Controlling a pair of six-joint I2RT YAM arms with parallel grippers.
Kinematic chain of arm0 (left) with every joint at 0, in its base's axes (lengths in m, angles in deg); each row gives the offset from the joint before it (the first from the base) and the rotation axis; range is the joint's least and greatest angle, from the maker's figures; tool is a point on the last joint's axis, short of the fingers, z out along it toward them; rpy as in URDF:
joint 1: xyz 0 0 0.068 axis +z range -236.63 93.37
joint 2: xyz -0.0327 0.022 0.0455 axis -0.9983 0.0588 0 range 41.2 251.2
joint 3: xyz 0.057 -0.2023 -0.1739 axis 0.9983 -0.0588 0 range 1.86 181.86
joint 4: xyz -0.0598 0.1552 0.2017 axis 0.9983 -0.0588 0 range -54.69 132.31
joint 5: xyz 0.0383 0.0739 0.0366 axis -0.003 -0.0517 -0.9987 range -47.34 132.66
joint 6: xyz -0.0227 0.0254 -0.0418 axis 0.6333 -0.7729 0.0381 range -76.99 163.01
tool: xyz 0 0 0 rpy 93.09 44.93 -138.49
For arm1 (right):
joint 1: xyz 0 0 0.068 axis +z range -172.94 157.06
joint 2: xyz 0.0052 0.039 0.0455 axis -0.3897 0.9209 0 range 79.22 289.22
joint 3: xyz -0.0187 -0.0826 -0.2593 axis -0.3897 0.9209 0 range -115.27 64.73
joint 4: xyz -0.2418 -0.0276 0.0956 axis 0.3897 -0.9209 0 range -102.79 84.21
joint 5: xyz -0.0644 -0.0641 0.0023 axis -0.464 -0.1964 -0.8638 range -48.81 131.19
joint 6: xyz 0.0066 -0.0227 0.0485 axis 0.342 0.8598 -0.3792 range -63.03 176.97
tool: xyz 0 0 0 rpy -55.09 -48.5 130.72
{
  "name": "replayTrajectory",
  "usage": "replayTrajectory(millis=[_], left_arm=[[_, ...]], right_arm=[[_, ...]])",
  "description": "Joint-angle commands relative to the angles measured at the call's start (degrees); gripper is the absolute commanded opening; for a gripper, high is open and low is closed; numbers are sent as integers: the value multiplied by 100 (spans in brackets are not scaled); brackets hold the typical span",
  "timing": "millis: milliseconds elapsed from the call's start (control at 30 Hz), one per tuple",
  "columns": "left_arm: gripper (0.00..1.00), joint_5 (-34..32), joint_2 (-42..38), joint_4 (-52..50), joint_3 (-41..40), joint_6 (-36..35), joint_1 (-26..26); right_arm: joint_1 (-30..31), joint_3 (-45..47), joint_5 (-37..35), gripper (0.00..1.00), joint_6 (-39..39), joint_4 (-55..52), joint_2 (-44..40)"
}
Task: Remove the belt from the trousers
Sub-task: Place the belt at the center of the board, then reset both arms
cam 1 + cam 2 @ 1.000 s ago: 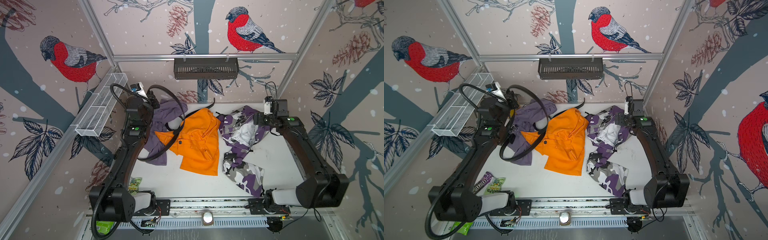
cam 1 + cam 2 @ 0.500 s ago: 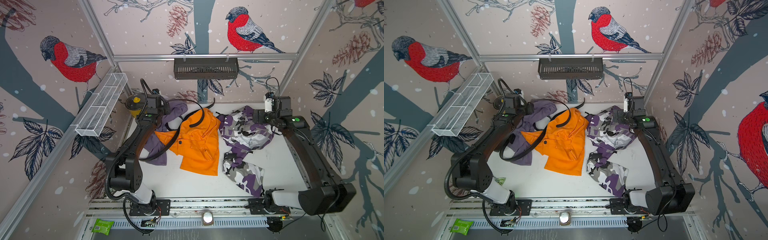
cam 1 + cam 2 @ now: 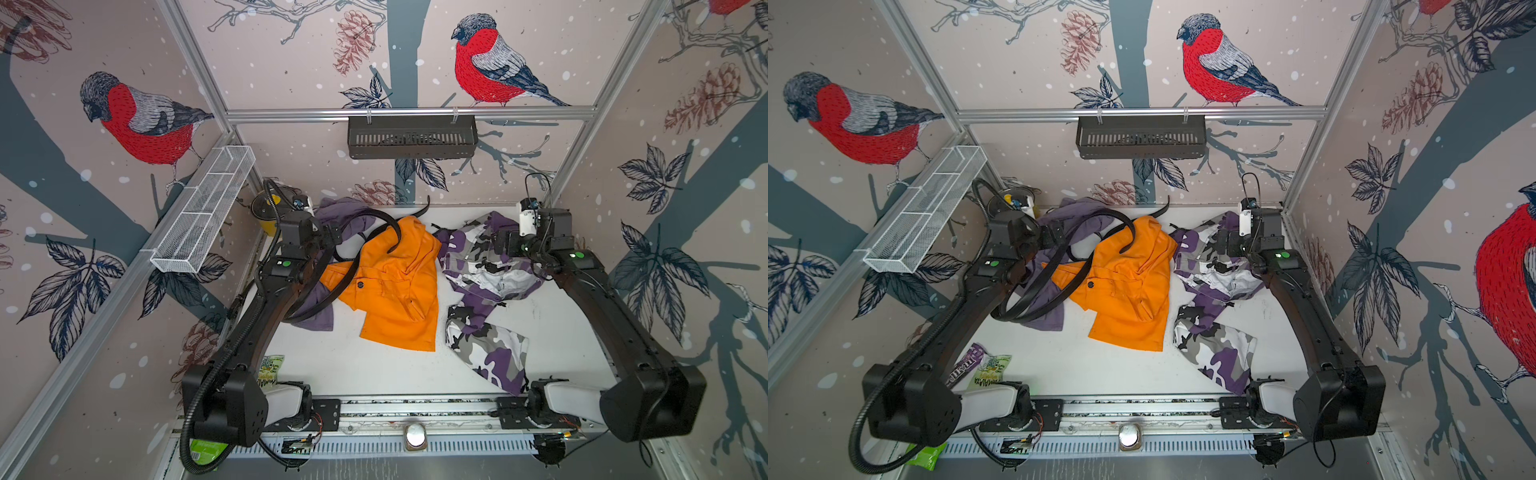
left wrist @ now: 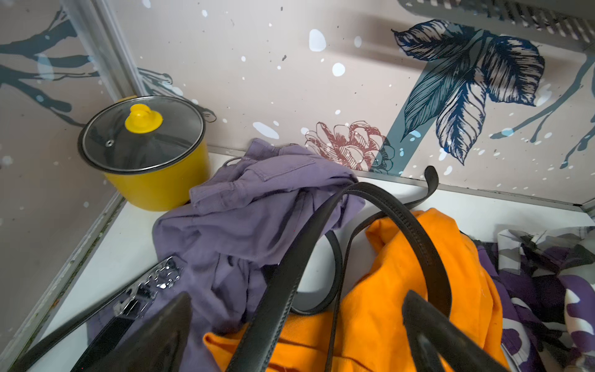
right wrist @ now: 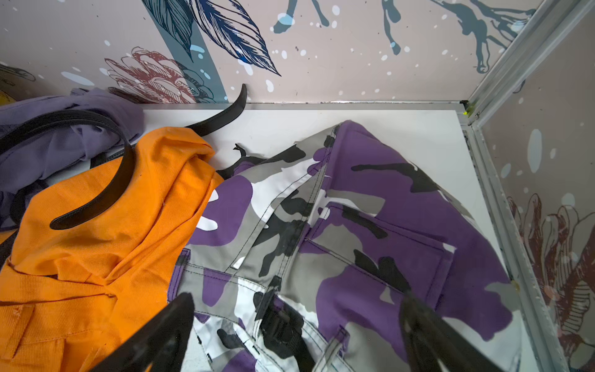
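Very little here can be read. At the near left corner of the tabletop (image 3: pixel 1100 374), beside the left arm's base (image 3: pixel 992 401), lies a pale green snack packet (image 3: pixel 990 370) with dark capitals that look like "HIMALAYA"; in both top views the arm hides part of it. The purple packet (image 3: pixel 966 365) touching it has white lettering too blurred to make out. Nothing else carries legible text.

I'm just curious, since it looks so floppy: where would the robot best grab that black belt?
Probably the raised strap of the black belt, where it arches clear of the orange trousers, rather than the low-lying buckle. Come from above on the robot's left side: that stretch stands free of the cloth and runs between the open fingers of the left pincer.
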Motion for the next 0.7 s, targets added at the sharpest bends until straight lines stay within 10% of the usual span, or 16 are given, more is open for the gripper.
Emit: replayTrajectory(millis=[0, 333, 667], left_arm=[[100, -649, -401, 919, -805, -231, 1], [97, -861, -1280, 3608, -3495, -824, 570], [96, -973, -348, 5772, -4424, -1220, 665]], right_arm=[[-86, 520, 45, 99, -36, 1338, -339], [-383, 2673, -582, 99, 336, 3994, -610], [-525, 4248, -505, 99, 928, 6504, 165]])
